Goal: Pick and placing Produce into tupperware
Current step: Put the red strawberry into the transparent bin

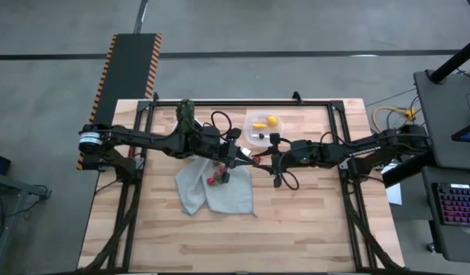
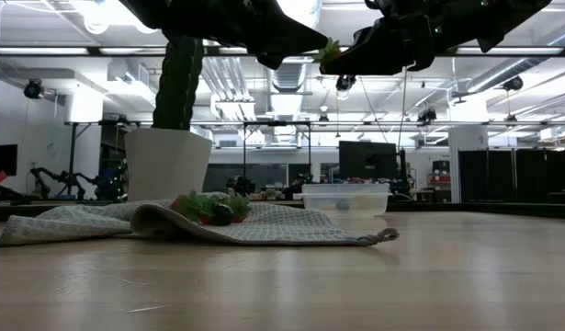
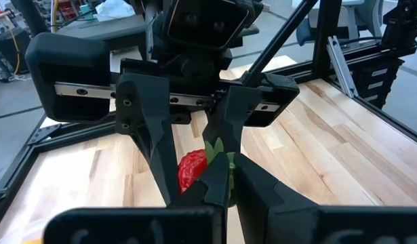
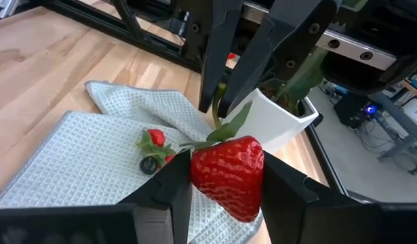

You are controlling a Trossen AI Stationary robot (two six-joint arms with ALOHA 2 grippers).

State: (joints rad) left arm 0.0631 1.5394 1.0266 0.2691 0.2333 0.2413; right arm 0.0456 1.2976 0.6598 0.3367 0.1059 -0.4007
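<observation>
A red strawberry (image 4: 226,175) with a green leafy cap hangs high over the table's middle (image 1: 257,157), between my two grippers. My left gripper (image 3: 218,181) comes from the left and my right gripper (image 4: 225,186) from the right; both are shut on it. The clear tupperware (image 1: 260,128) stands just beyond them on the table and holds a yellow lemon (image 1: 272,120) and a yellow-orange piece (image 1: 259,126). More small berries (image 1: 214,180) lie on a grey-green cloth (image 1: 216,189). My left gripper pinches the strawberry's green leafy cap (image 4: 220,114) between its two fingertips. Its fingers come level from the table's left. The berry hangs clear of the table. My right gripper pinches the strawberry's red body (image 4: 225,163) between its two fingers (image 4: 169,190), one on each side. The fingers come about level from the table's right, opposite the left gripper. The leafy cap points away from them.
A green cactus in a white pot (image 1: 187,113) stands at the far left of the table, behind the cloth (image 2: 264,223) in the low view. Bare wood lies along the near edge (image 1: 242,244). The tupperware (image 2: 346,199) sits right of the cloth.
</observation>
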